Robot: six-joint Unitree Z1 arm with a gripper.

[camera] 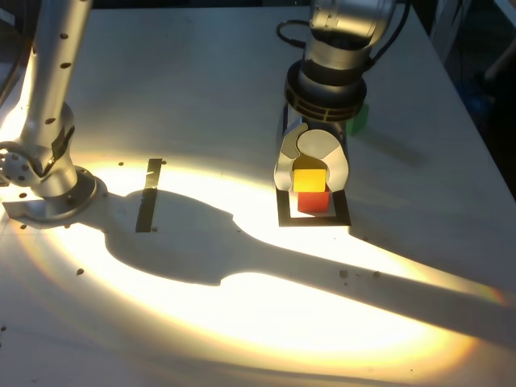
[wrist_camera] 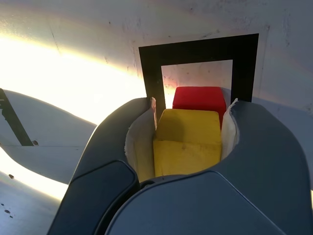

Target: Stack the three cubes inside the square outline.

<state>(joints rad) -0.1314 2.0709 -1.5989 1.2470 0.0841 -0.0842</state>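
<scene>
Pinching the yellow cube, the gripper has it right at the red cube — red sits inside the square outline! And green — that's outside, behind the arm.

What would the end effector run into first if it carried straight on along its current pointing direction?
Probably the red cube, just beyond the yellow cube between the end effector's jaws; the remaining gap is unclear.
</scene>
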